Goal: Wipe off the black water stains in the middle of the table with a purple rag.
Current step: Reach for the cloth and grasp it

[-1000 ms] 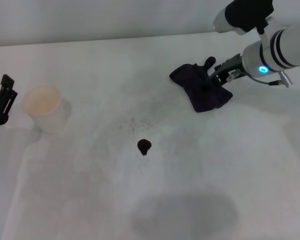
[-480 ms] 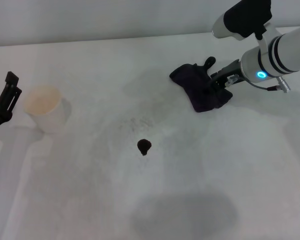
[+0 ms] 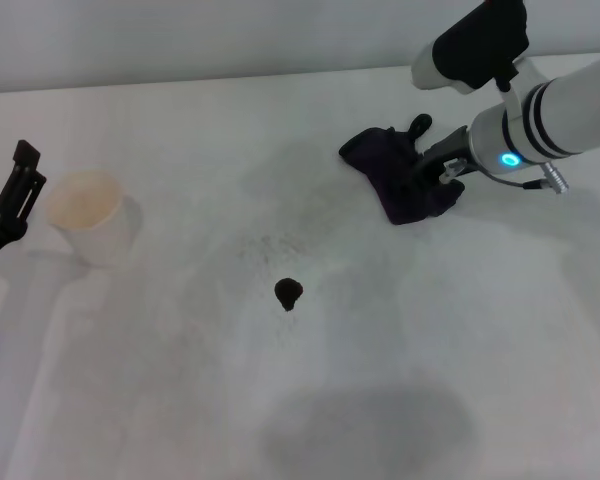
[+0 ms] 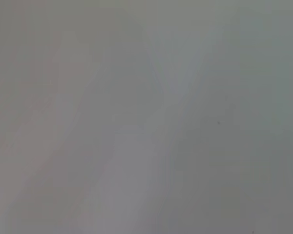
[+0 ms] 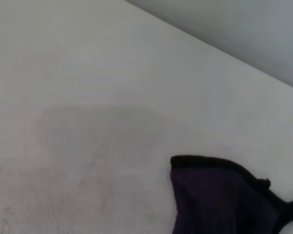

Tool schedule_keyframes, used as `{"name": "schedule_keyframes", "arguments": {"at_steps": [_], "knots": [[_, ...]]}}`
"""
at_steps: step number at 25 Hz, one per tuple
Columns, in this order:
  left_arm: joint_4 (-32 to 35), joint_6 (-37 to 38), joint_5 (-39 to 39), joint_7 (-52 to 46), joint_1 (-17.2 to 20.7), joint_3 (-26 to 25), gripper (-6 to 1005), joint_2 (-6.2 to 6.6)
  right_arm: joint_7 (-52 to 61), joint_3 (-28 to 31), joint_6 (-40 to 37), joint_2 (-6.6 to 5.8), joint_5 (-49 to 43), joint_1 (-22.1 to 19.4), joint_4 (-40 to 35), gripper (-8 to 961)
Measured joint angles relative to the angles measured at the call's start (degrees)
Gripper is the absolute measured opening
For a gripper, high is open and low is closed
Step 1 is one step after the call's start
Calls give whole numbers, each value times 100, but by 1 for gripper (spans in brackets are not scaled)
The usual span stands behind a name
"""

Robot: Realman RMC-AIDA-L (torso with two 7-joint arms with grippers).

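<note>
Purple rag (image 3: 400, 178): soft, folded, fan-shaped, far right on matte white table (image 3: 180, 400). Right gripper (image 3: 442, 170) at its edge; grip state unclear. Teardrop black water stain (image 3: 288, 292) mid-table, well apart. Left gripper (image 3: 8, 200) parked beside paper cup (image 3: 90, 215).

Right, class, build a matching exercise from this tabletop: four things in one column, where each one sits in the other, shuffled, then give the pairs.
Things:
1. purple rag
2. black water stain
3. paper cup
4. left pincer

Places:
A. middle of the table, alone
B. far left edge, beside the cup
C. far right side, at the right pincer
D. left side, standing upright

Pairs: 1-C, 2-A, 3-D, 4-B
</note>
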Motion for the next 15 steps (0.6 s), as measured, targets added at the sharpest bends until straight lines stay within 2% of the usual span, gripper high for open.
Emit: {"name": "schedule_keyframes", "arguments": {"at_steps": [12,15], "knots": [[-7,-12,-37,0,-9,-19,886,1,-3,-16,-228,-15,115,-10,128,397],[-9,-18,-43,0,-8,-34,886,8,-4,-16,-240,-16,115,-19,130,306]]}}
